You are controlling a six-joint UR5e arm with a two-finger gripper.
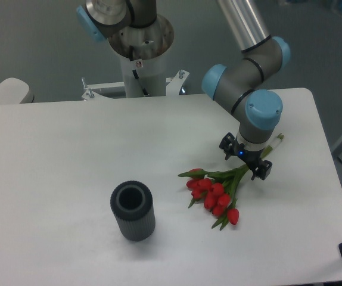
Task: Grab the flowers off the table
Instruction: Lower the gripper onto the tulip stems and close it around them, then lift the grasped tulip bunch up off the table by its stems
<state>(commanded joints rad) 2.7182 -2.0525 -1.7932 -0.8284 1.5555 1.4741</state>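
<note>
Lying flat on the white bench [70, 149], right of centre: the flowers [215, 193], a small bunch of red tulips with heads fanned toward the near edge and green stems running up and to the right, stem ends showing past the arm. Hovering directly above the stems, just behind the blooms: the pincer [246, 162], pointing downward, fingers splayed to either side of the stem line and holding nothing; width reading as open, though exact clearance to the stems being hard to judge from this single view. Judging the step in hand as the final approach before closing. For doing it well: keeping the fingers straddling the bundled stems rather than the heads, descending until the tips are nearly touching the bench surface, closing across the narrowest, tied portion of the stems, applying only light force to avoid crushing. Noting the appearance of the bunch: glossy red closed buds, a few slender leaves spreading left, one bud sitting lowest and apart at the near end; soft, light, likely to droop at the head end once raised. Standing well apart to the left: a dark ribbed cylinder [133, 211], upright, open at the top, not involved.
</note>
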